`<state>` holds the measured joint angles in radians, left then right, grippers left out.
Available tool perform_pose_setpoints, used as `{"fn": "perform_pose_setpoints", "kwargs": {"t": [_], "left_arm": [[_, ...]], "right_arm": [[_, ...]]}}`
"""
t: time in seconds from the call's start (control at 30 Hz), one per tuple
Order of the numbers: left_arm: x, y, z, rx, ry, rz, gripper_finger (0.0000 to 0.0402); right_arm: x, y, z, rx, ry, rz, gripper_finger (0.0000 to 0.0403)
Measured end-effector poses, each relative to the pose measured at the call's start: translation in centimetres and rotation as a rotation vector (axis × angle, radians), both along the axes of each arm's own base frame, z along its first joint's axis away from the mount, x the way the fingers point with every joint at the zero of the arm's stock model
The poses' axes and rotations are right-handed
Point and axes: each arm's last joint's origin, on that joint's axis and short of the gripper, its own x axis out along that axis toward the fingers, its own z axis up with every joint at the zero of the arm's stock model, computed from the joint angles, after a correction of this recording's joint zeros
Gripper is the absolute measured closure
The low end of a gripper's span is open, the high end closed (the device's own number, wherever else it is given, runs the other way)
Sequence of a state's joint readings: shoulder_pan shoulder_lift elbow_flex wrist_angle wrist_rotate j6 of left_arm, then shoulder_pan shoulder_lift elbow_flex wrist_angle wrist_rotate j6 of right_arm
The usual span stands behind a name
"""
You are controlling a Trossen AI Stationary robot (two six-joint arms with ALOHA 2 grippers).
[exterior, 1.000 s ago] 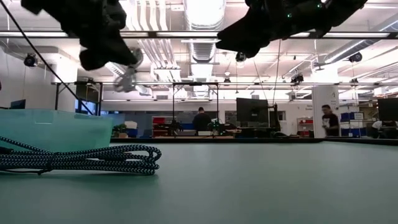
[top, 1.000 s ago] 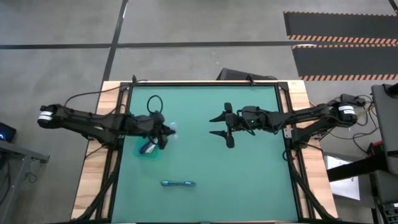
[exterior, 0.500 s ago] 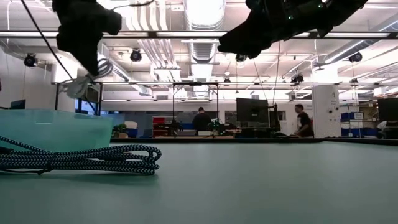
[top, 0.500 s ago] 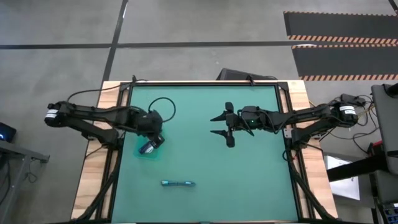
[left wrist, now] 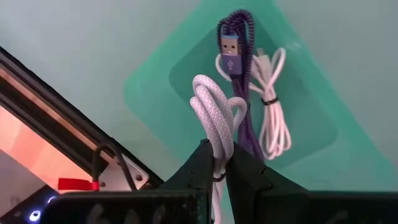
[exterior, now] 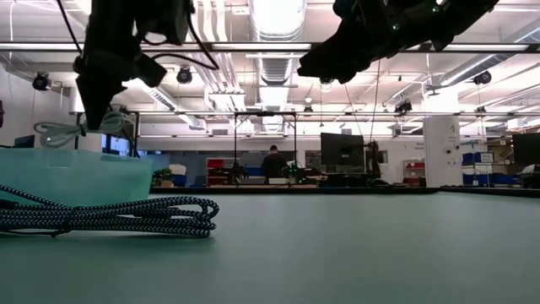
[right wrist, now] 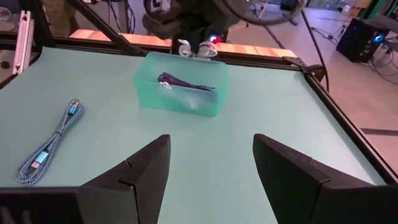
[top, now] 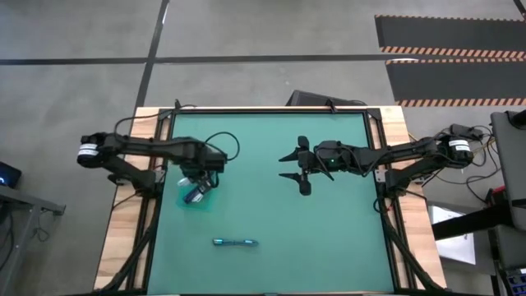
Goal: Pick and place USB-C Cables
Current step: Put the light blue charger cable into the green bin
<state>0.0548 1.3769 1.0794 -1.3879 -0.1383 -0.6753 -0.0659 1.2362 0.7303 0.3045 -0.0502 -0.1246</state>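
White cable [left wrist: 214, 118] now over tub [left wrist: 155, 87]

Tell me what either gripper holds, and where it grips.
The left gripper pinches a white braided cable bundle around its middle; the right gripper is open, empty.

You see a white braided cable bundle [left wrist: 214, 115] at 12 o'clock over the clear teal plastic tub [left wrist: 155, 81], beside a purple-black braided cable [left wrist: 239, 74]; the teal-blue speckled cable [top: 235, 242] lies at the left on the green table mat [top: 329, 238].

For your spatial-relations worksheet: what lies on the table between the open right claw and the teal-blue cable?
Nothing: in the right wrist view, bare green table runs from the right claw to the teal-blue cable; the high view agrees.
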Motion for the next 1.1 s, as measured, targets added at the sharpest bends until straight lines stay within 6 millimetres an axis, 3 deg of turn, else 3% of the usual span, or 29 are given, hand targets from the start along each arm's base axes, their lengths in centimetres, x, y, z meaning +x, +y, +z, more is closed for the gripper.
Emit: {"fn": "perform_pose_setpoints", "kwargs": {"t": [0.37, 1.1], "left_arm": [[1.1, 1.7, -1.8, -0.02, 0.092, 0.023, 0.0391], [3.2, 2.2, -5.7, -0.045, 0.256, -0.006, 0.0377]], "right_arm": [[0.0, 0.0, -0.2, 0.002, 0.018, 0.0, 0.0182], [0.0, 0.0, -0.2, 0.002, 0.018, 0.001, 0.0182]]}}
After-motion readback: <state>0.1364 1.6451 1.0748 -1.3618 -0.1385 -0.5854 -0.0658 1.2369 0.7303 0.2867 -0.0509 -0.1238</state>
